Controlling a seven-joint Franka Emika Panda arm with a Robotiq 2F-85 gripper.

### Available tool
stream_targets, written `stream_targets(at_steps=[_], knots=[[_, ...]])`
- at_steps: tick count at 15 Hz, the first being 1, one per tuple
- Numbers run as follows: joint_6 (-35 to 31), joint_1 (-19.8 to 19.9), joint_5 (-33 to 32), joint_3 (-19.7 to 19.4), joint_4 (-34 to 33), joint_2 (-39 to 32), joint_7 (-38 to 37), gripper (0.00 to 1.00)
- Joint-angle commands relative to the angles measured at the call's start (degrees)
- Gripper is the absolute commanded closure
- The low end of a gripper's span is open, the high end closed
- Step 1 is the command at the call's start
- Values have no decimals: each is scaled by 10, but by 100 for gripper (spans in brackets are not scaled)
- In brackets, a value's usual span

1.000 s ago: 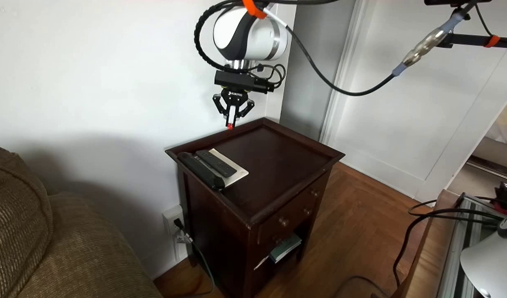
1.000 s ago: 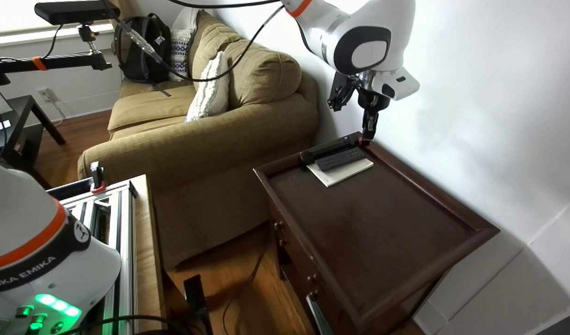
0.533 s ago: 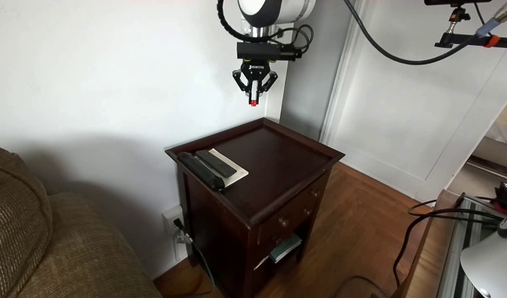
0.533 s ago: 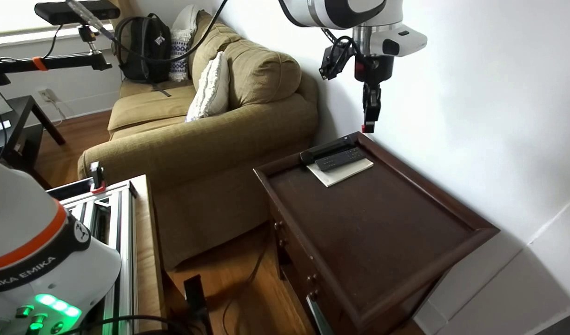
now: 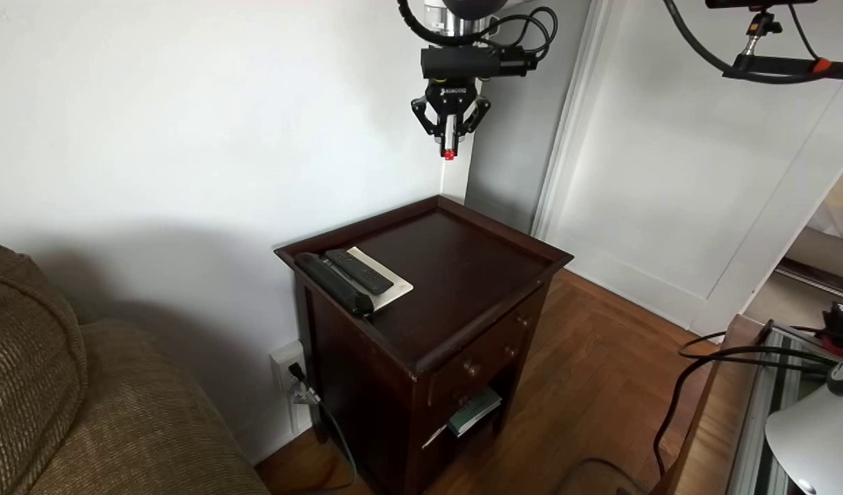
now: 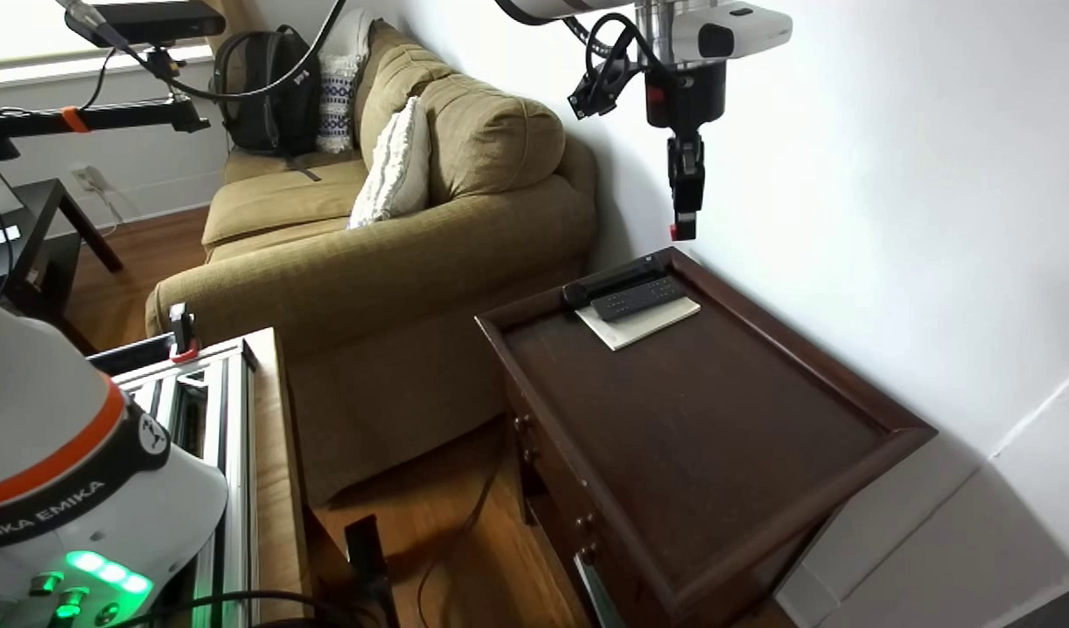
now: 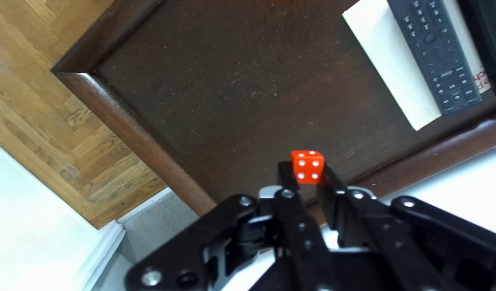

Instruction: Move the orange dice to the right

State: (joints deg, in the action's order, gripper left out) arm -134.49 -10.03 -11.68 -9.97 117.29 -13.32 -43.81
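The orange dice is a small orange-red cube with white dots. My gripper is shut on it, one black fingertip against each side, in the wrist view. In an exterior view the dice sits at the tips of the downward-pointing gripper, in the air above the back of the dark wooden cabinet. In an exterior view the dice shows at the edge of the fingertip, mostly hidden by the finger.
A black remote lies on a white pad on the cabinet top, with a longer black object beside it. The cabinet top has a raised rim. A white wall stands close behind. A brown sofa stands beside the cabinet.
My gripper has risen, carrying the dice with it, from low near the cabinet's back rim. In an exterior view it has also moved right. The remote, pad and long object have not moved.
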Motion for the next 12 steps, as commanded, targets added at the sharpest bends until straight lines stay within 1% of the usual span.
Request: stream_targets(at_steps=[1, 6, 10, 11, 12], knots=[[11, 17, -31, 16, 35, 36, -24, 95], [11, 31, -37, 25, 46, 45, -24, 95], [7, 44, -23, 29, 53, 44, -13, 95], [7, 48, -20, 29, 54, 41, -11, 56], [7, 53, -17, 29, 55, 40, -9, 55]])
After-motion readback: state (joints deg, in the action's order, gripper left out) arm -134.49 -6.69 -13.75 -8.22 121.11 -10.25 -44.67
